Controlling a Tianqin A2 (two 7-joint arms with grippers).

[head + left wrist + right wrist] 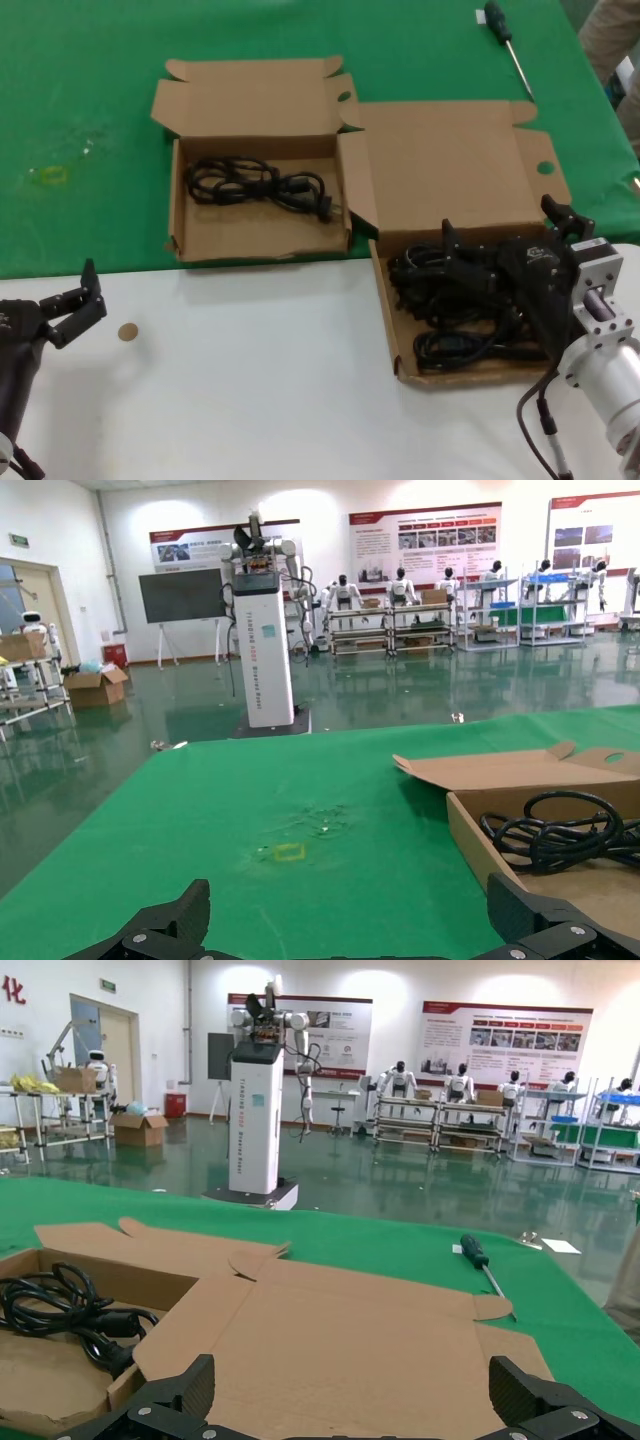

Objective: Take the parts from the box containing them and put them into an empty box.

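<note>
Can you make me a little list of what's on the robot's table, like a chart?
small box: lid open, one black cable bundle inside
big box: lid open, more cable bundles inside
right gripper: open, over the big box's cables
left gripper: open, waiting over the white table, holding nothing
screwdriver: on the green cloth behind the boxes

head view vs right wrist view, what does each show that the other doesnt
Only the head view shows the cables still in the larger box, with the right gripper open over them, the left gripper open over the white table, and a small round disc. Only the right wrist view shows the hall with the white robot stand and shelves behind. Both show the screwdriver, the green cloth, and the cable bundle already in the smaller box.
</note>
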